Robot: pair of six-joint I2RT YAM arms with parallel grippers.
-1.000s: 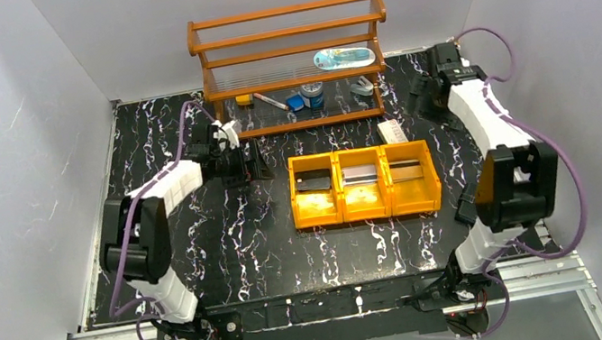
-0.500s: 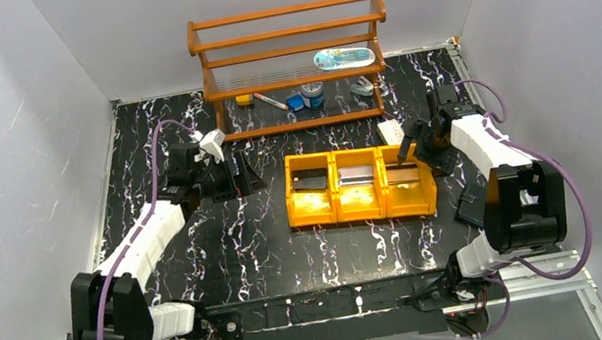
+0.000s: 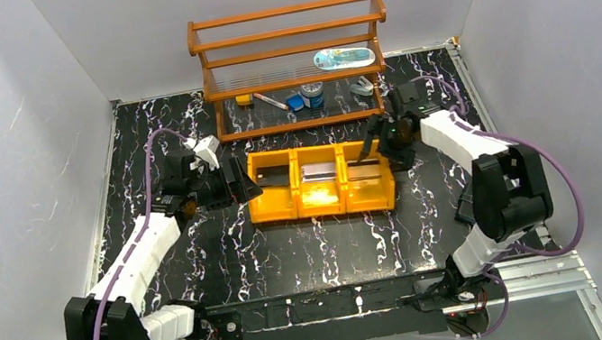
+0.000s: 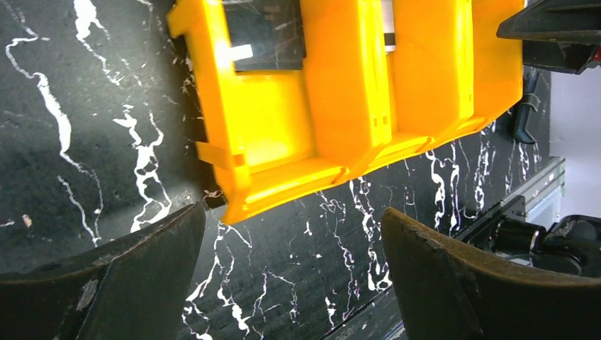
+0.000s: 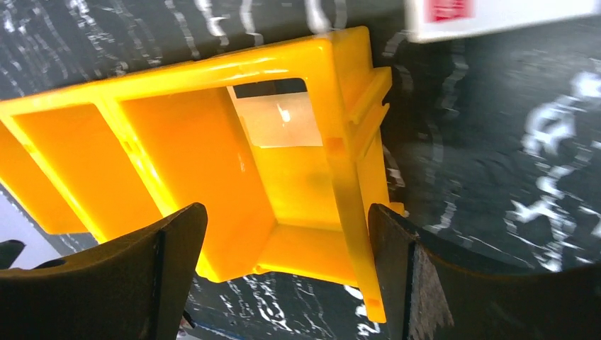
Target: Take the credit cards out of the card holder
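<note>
1. Top external view: the card holder (image 3: 272, 172), as I judge the dark flat piece, lies in the left compartment of the yellow tray (image 3: 324, 207).
2. The left gripper (image 3: 242, 179) is nearer. It is wide open and empty at the tray's left end, and the tray wall stands between.
3. The right gripper (image 3: 375, 144), also open and empty, has the tray's right end between its jaws.
4. A pale flat card (image 5: 276, 120) lies in the right compartment, and a wooden shelf (image 3: 301, 124) stands just behind.

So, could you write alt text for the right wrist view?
A yellow bin tray fills the view, its end compartment between the open fingers of the right tool. A white box with a red label lies beyond it.
</note>
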